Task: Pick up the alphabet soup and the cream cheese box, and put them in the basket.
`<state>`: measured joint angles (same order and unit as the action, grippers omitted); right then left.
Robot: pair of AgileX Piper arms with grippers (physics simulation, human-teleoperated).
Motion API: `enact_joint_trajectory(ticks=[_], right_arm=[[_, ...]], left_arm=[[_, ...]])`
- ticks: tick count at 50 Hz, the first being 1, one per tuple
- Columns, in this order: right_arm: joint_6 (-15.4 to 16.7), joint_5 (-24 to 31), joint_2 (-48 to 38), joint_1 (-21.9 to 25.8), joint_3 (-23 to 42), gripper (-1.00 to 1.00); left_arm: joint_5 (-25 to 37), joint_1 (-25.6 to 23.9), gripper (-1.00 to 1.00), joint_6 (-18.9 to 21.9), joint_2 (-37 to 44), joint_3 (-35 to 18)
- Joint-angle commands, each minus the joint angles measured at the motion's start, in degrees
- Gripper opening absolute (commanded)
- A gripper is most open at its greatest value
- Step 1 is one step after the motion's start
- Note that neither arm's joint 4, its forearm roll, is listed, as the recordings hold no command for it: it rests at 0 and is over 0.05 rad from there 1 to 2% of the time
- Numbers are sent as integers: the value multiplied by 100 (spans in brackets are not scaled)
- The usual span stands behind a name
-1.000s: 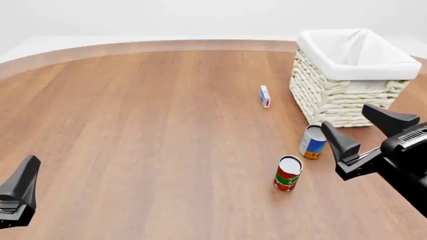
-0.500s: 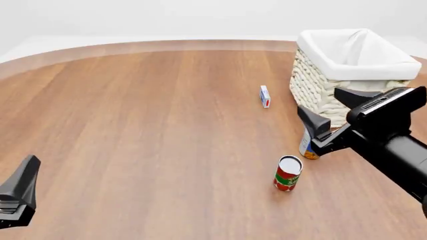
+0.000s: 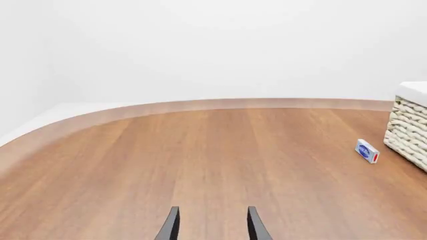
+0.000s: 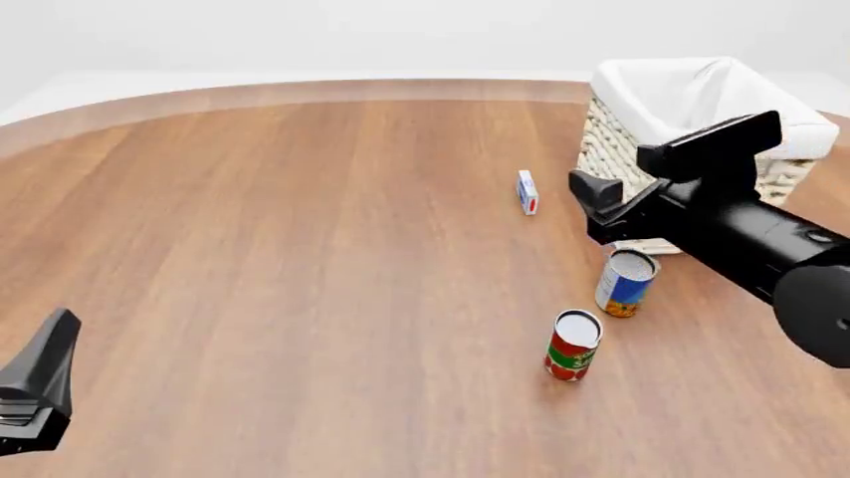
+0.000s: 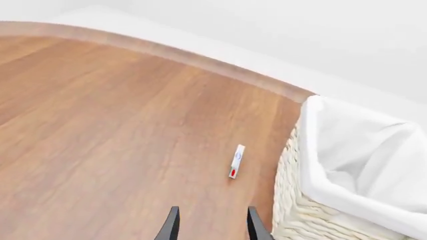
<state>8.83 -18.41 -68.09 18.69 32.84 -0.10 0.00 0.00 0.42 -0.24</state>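
The alphabet soup can (image 4: 624,283) stands upright on the table, in front of the basket (image 4: 635,98). The cream cheese box (image 4: 528,192) stands on edge left of the basket; it also shows in the right wrist view (image 5: 235,161) and the left wrist view (image 3: 367,151). My right gripper (image 4: 608,166) is open and empty. It hovers above the table between the box and the basket, beyond the soup can, pointing toward the box. My left gripper (image 4: 40,383) is open and empty at the near left, far from everything.
A red and green can (image 4: 572,345) stands just in front and left of the soup can. The basket's woven wall (image 5: 300,210) is close beside my right fingers. The table's curved far edge (image 4: 332,90) runs behind.
My right arm has swung forward and left, rising from beside the soup can to above the gap between box and basket. The soup can shows fully again. The left arm has not moved.
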Motion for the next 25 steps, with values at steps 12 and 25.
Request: enact_joint_trajectory(ticks=[12, 25], right_arm=[[-311, 176, -1216, -75, 938, 100], [-451, 64, -1801, -108, 1421, 100]], left_arm=[[0, 0, 100, 0, 0, 0], [0, 0, 100, 0, 0, 0]])
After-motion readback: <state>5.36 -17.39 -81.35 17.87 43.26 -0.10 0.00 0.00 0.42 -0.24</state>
